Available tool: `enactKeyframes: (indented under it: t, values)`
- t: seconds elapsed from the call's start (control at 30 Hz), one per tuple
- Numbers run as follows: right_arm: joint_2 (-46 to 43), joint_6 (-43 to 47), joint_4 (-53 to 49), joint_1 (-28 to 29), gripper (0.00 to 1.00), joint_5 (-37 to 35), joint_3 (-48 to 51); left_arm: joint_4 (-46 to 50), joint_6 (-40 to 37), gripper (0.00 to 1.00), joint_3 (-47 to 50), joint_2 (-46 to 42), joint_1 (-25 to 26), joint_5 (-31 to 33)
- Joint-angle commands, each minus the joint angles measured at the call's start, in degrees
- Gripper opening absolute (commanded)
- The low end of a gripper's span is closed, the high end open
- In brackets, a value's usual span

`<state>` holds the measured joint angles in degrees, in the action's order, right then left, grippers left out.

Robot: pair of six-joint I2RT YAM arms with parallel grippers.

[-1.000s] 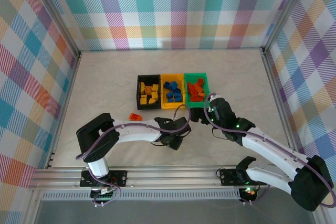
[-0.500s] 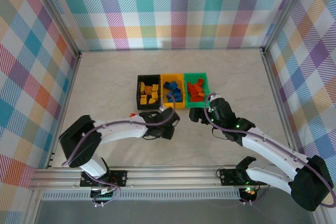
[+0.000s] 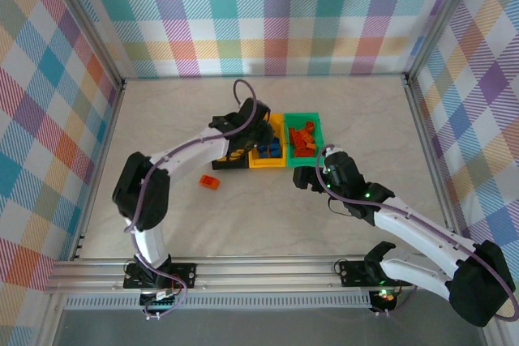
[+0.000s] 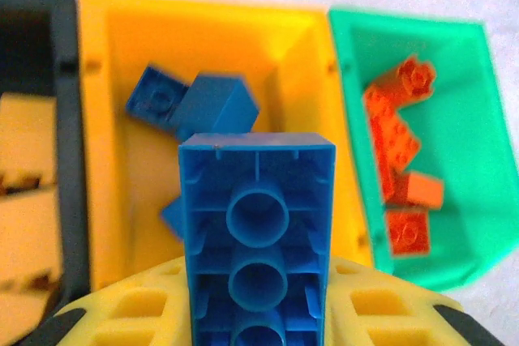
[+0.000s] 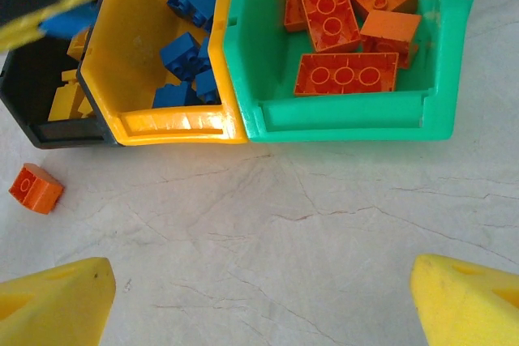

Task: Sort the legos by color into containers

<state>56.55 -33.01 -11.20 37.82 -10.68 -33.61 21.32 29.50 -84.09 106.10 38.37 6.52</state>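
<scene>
No text, number or brand is readable. Studs on the orange bricks [image 5: 324, 6] in the green bin [image 5: 349, 127] are plain (nothing legible).

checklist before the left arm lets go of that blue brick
1. Blue brick clamped in the left gripper: ok
2. Brick lined up with the yellow bin, which holds the other blue bricks: ok
3. Height of the brick above the bin rim: cannot tell
4. Green bin holds orange-red bricks alone: ok
5. Right gripper open, apart from the bins: ok
6. All bricks sorted: not ok, one orange brick lies on the table
</scene>
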Motion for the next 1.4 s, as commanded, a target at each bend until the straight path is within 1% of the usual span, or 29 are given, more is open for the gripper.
enactKeyframes:
  t: [0.0,0.07,0.2,0.23,0.27,0.33,0.4,0.43,0.47,0.6,0.73,0.8,0.9,0.97,1.0,1.07,1.13,1.23,1.27,1.37]
  values:
    - [-0.8,-1.3,0.2,-0.4,0.94,-0.3,0.0,4.9,-1.1,0.26,-6.9,5.3,-0.7,0.0]
    - [-0.9,-1.4,0.2,-0.5,0.94,-0.1,0.0,5.5,-0.6,0.27,-9.2,8.1,-1.2,0.3]
    - [-1.4,-1.7,0.1,-0.6,0.94,-0.1,0.0,4.9,1.9,0.33,-10.5,11.3,-2.1,-0.7]
    - [-1.5,-1.7,0.1,-0.6,0.94,-0.1,0.0,4.6,2.3,0.36,-10.6,11.5,-2.2,-0.9]
    - [-1.5,-1.6,0.0,-0.5,0.94,-0.1,-0.1,4.2,2.4,0.41,-10.6,11.5,-2.2,-1.2]
    - [-1.5,-1.4,-0.2,-0.6,0.94,-0.1,-0.5,3.7,3.0,0.58,-10.6,10.9,-2.2,-1.8]
    - [-1.4,-1.1,-0.5,-0.6,0.94,-0.1,-0.8,3.2,3.1,0.71,-10.4,9.7,-2.1,-2.6]
    - [-1.4,-1.1,-0.5,-0.7,0.94,-0.1,-0.9,3.0,3.2,0.76,-10.2,8.8,-1.9,-2.8]
    - [-1.5,-1.2,-0.5,-0.7,0.94,0.0,-0.9,3.1,3.0,0.79,-9.9,7.9,-1.8,-2.7]
    - [-1.5,-1.1,-0.5,-0.8,0.95,0.3,-0.9,1.4,3.2,0.84,-5.9,1.1,-0.9,-2.9]
    - [-1.5,-1.1,-0.2,-0.8,0.95,0.5,-0.9,-1.4,3.8,0.85,2.8,-9.1,0.0,-2.1]
    - [-1.5,-1.1,-0.1,-0.8,0.95,0.7,-0.7,-3.0,4.8,0.86,8.9,-14.8,0.0,-0.6]
    - [-1.2,-1.1,0.4,-0.9,0.94,1.0,-0.7,-3.5,5.6,0.86,18.0,-23.7,-0.2,3.7]
    - [-1.0,-1.2,0.7,-0.9,0.94,1.4,-0.7,-2.0,6.6,0.82,23.3,-28.9,-1.4,6.0]
    - [-0.9,-1.3,0.9,-0.9,0.94,1.5,-0.7,-1.4,7.3,0.76,26.0,-31.5,-2.6,7.0]
    - [-0.8,-1.4,1.3,-0.9,0.94,1.6,-0.5,-0.5,8.8,0.62,31.2,-35.1,-6.2,7.3]
    - [-0.8,-1.4,1.7,-0.9,0.94,1.9,-0.5,-1.7,10.8,0.46,36.8,-37.6,-12.0,4.3]
    - [-0.7,-1.4,1.7,-0.9,0.94,2.1,-0.8,-4.9,12.2,0.31,41.8,-35.7,-18.4,1.3]
    - [-0.7,-1.4,1.5,-0.9,0.94,2.2,-0.9,-6.9,12.4,0.29,42.2,-34.1,-19.8,0.6]
    - [-1.2,-1.0,0.9,-0.9,0.94,2.1,-1.3,-11.3,12.3,0.28,41.7,-26.9,-21.8,-1.1]
